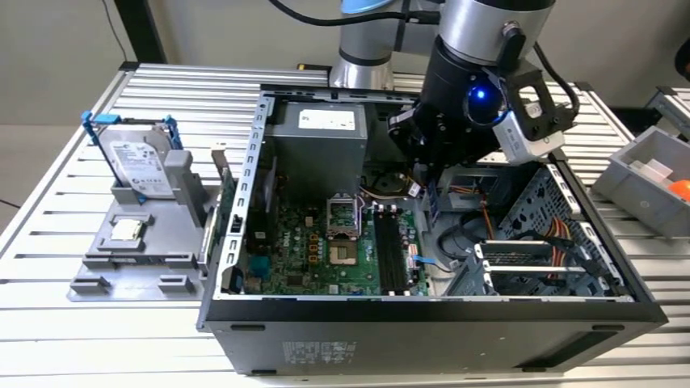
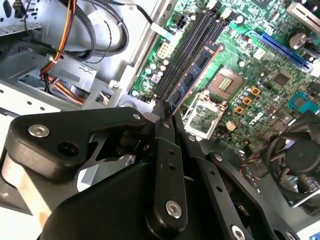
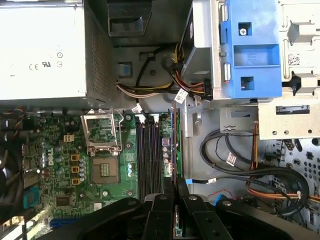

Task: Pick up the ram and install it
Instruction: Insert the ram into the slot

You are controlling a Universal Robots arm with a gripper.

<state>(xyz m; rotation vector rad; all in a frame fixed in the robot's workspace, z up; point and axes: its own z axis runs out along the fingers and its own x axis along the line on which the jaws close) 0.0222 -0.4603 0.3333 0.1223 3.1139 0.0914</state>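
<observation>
The claw (image 2: 164,107) is seen down inside the open computer case (image 1: 431,323). Its black fingers (image 2: 167,160) are drawn together and clamped on the near part of the ram (image 2: 194,74). The rest of the blue-green stick, black chips showing, is carried straight out beyond the fingertips.

In the first wrist view the same stick (image 3: 173,145) is caught edge-on, as a thin strip running away from the claw (image 3: 175,186). The long black memory slots (image 2: 186,50) are laid parallel to the ram and just beside it, on the green motherboard (image 2: 260,65) beyond the fingertips. The ram's edge is not touching a slot. The silver processor socket (image 2: 227,82) is seen close by, also ahead of the claw.

In the exterior view the arm (image 1: 474,40) is seen reaching down over the case, which is set on the slatted bench (image 1: 65,347). A hard drive (image 1: 145,166) is stood in a grey holder (image 1: 140,234) outside the case, well apart from the claw.
</observation>
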